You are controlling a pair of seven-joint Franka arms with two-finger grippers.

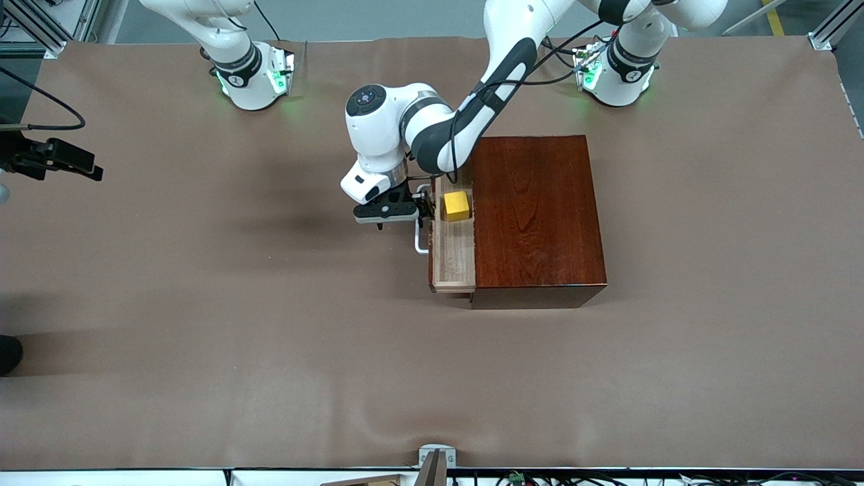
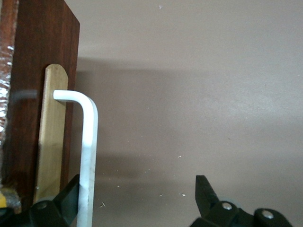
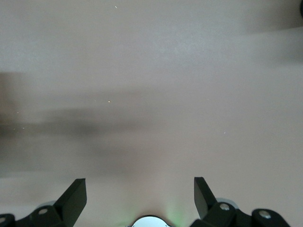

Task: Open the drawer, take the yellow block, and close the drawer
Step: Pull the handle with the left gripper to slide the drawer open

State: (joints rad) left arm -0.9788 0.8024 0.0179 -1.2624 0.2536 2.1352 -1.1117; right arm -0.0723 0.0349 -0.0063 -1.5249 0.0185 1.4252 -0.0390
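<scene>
The mahogany box stands in the middle of the table. Its drawer is pulled partly out toward the right arm's end, showing the pale-wood tray. The yellow block lies in the tray. My left gripper is open at the white handle. In the left wrist view the handle runs beside one finger, and the other finger stands well apart from it. The left gripper grips nothing. My right gripper is open and empty over bare table; it shows in the front view, and that arm waits.
The brown table cover spreads around the box. My right gripper juts in at the right arm's end of the table. A small metal mount sits at the table edge nearest the front camera.
</scene>
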